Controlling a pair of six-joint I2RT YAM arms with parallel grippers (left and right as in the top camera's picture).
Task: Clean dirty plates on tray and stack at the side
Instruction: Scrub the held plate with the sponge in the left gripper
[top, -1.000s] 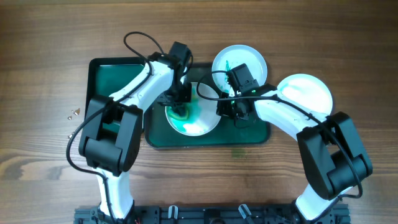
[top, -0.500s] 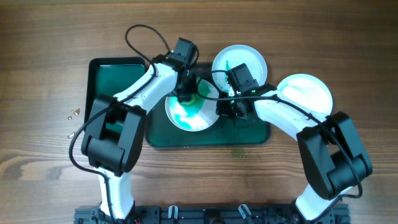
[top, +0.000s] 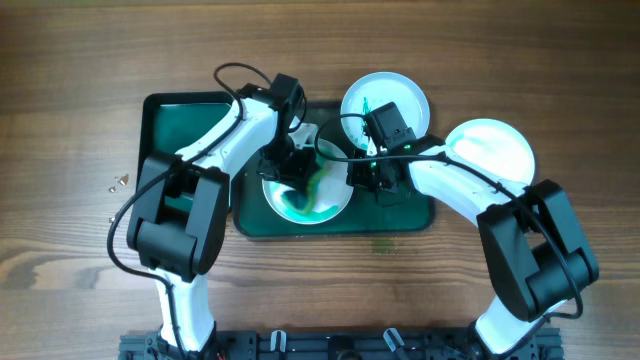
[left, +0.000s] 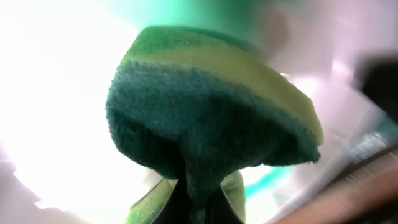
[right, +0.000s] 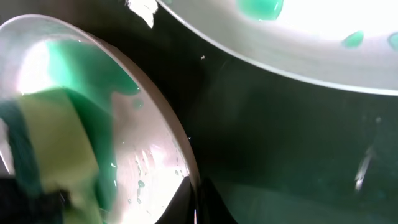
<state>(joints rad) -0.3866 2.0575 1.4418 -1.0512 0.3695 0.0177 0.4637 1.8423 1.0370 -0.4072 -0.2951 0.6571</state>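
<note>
A white plate (top: 325, 195) smeared with teal green lies on the large dark green tray (top: 400, 215). My left gripper (top: 292, 165) is shut on a green sponge (left: 211, 124) and presses it on that plate. My right gripper (top: 362, 172) is shut on the plate's right rim (right: 186, 155). A second plate (top: 410, 95) with small green spots lies at the tray's back edge; it also shows in the right wrist view (right: 298, 31). A third, white plate (top: 495, 145) lies on the table to the right of the tray.
A smaller dark green tray (top: 180, 120) sits left of the large one, partly under my left arm. Small screws (top: 118, 182) lie on the wooden table at the left.
My left gripper has moved the sponge over the plate, toward the plate's near side. The green smear has shifted. The right arm has not moved.
</note>
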